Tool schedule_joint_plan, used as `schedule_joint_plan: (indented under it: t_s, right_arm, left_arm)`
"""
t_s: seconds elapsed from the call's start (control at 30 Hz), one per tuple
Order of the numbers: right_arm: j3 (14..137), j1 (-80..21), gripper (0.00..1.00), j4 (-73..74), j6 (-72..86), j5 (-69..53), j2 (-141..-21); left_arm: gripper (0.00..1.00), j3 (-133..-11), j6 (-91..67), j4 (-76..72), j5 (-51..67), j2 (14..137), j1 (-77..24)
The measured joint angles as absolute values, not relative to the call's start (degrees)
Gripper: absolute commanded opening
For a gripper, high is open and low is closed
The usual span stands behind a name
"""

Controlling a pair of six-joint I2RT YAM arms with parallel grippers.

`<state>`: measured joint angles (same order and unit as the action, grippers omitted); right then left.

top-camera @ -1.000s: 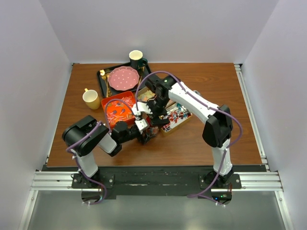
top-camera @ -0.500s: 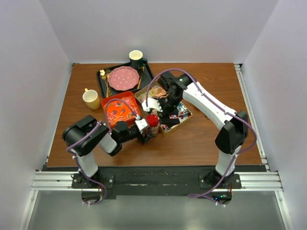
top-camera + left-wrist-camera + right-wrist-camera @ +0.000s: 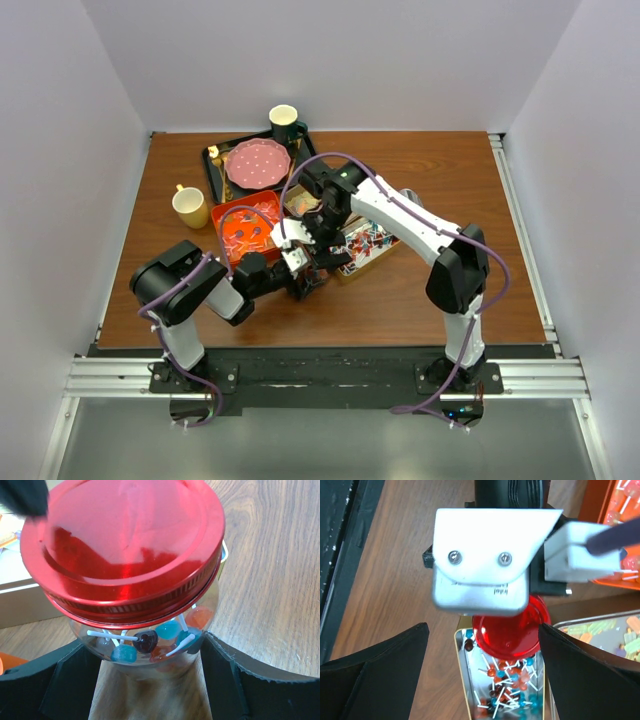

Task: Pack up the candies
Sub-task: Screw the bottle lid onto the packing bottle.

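The left gripper [image 3: 150, 672] is closed on the lower part of a clear jar [image 3: 150, 655], one black finger [image 3: 75, 680] pressed against each side; the jar stands on the brown worktop [image 3: 450, 180] at its near middle; a round red lid [image 3: 125, 545] sits on the jar's mouth, slightly tilted; inside the jar lie several of the candies [image 3: 145, 641], blue, orange and dark pieces on short white sticks; the right gripper [image 3: 482, 645] hangs over the jar from the far side with its jaws spread wide and nothing between them, the lid showing red in the gap below the left arm's white wrist mount [image 3: 480, 575]; just beyond the jar a gold-rimmed tin [image 3: 456, 650] holds a loose heap of more stick candies, and a neighbouring tin compartment [image 3: 580, 626] holds pale yellow-orange pieces; to the left of these, in the overhead view, a red box [image 3: 245, 230] also holds small sweets; further back stand a pink plate [image 3: 258, 163] on a black tray [image 3: 215, 175], a dark mug [image 3: 285, 122] and a yellow cup [image 3: 190, 207].
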<state>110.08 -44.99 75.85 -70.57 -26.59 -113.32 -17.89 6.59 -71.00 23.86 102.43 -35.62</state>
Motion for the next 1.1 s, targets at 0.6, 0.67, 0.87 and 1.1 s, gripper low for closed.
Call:
schedule_joint_plan:
  t_s: [0.6,0.67,0.87,1.1]
  right_arm:
    - [111.1,-44.9,0.61,72.4,-73.3,-26.0,-116.4]
    - [110.7,-44.8,0.56,71.8,-72.3,-25.9,-116.2]
    - [103.9,-44.7,0.52,65.2,-65.9,-24.8,-111.8]
    - [94.9,-44.8,0.49,55.4,-52.3,-22.4,-106.0]
  left_arm:
    - [0.00,-17.9,6.6,-71.0,23.9,102.4,-35.5]
    - [0.00,-17.9,6.6,-71.0,23.9,102.4,-35.5]
    - [0.00,-17.9,6.6,-71.0,24.2,102.4,-35.5]
    - [0.00,-17.9,6.9,-70.9,25.3,102.4,-35.6]
